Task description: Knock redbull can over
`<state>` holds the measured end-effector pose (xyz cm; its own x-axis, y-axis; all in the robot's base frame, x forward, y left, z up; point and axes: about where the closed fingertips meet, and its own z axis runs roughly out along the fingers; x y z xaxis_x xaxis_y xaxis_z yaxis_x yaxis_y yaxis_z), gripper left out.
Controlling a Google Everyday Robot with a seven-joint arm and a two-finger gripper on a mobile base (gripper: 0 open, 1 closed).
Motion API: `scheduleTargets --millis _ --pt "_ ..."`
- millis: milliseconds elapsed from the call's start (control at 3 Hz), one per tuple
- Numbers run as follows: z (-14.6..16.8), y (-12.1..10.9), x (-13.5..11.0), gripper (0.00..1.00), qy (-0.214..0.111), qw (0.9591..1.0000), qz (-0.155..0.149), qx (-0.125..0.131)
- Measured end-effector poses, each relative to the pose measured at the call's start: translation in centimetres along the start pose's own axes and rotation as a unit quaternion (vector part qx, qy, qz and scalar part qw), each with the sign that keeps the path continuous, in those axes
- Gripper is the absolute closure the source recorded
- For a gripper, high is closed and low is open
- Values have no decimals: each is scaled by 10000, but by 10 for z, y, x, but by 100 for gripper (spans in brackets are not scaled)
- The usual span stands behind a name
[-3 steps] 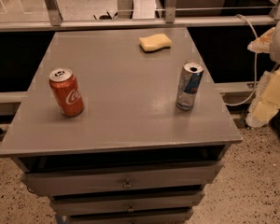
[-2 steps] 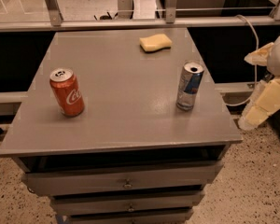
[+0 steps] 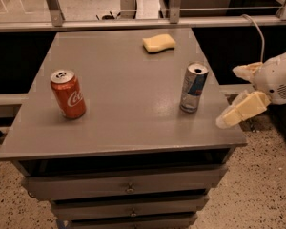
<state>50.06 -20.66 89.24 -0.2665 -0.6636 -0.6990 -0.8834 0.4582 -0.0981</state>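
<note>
Redbull can (image 3: 194, 88) upright on the grey surface (image 3: 128, 123), close to the edge nearest the hand, its top open. Step in hand, as I judge it, is the approach: the can has not yet been tipped. My hand (image 3: 230, 97) hangs just off that edge of the surface, near the can but apart from it, roughly level with the can's lower half. Its two cream fingers (image 3: 243, 109) are spread, one above the other, holding nothing and pointing toward the can. Next I would sweep the hand across to strike the can high on its side, so that it topples rather than slides. Cola can (image 3: 67, 93) stands well apart on the opposite side. Sponge (image 3: 158, 43) lies toward the far edge.
</note>
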Motion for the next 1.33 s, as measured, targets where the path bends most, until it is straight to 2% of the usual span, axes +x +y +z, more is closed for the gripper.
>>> scheduleTargets --millis 333,667,1000,1333 --pt "35 -5 -11 0 -739 9969 250 -90" --pt "63 -6 -30 0 -1254 9912 382 -180" --pt "83 -4 -59 0 -1694 9843 398 -281" --pt "98 -3 -88 0 -1989 9788 324 -368"
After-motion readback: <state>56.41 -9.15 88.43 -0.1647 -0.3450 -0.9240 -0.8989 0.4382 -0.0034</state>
